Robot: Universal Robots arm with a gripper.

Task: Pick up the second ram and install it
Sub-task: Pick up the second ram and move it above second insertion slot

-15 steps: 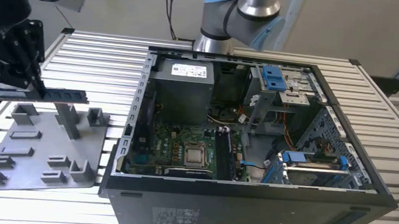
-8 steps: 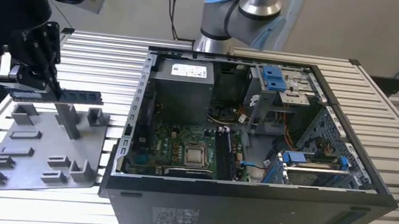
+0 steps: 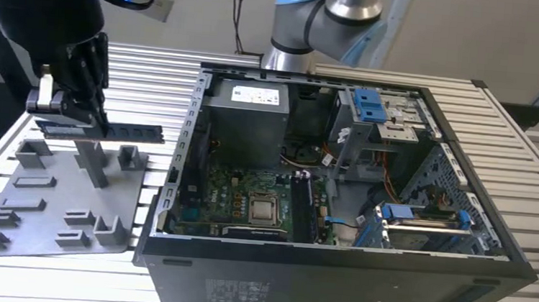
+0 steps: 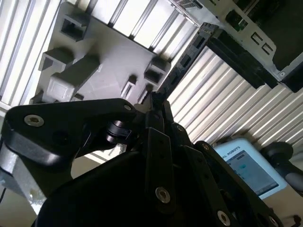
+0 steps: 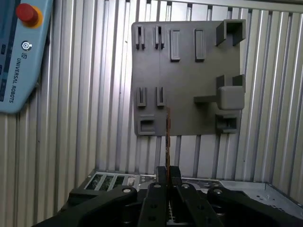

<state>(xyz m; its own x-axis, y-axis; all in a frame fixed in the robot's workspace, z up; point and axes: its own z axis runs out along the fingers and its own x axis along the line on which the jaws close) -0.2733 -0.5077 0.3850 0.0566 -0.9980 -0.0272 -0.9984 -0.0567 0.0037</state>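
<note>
My gripper [image 3: 77, 123] is shut on the second ram [image 3: 121, 131], a long dark stick held level above the grey holder plate [image 3: 46, 231] at the exterior view's left. The stick pokes out past the fingers toward the open computer case [image 3: 336, 286]. In the first wrist view the ram [image 5: 167, 135] is a thin edge-on strip running out from the closed fingertips [image 5: 162, 174] over the plate [image 5: 184, 113]. In the second wrist view the ram [image 4: 187, 59] is a dark strip leaving the gripper [image 4: 154, 101]. The green motherboard [image 3: 228, 194] with its black slots [image 3: 302, 208] lies inside the case.
The grey plate carries several raised blocks and posts [image 3: 90, 158] just under the ram. The case's metal wall [image 3: 185, 151] stands between plate and motherboard. A power supply [image 3: 245, 117] and blue drive brackets [image 3: 370, 105] fill the case's far side. A teach pendant [image 5: 19, 52] lies on the slatted table.
</note>
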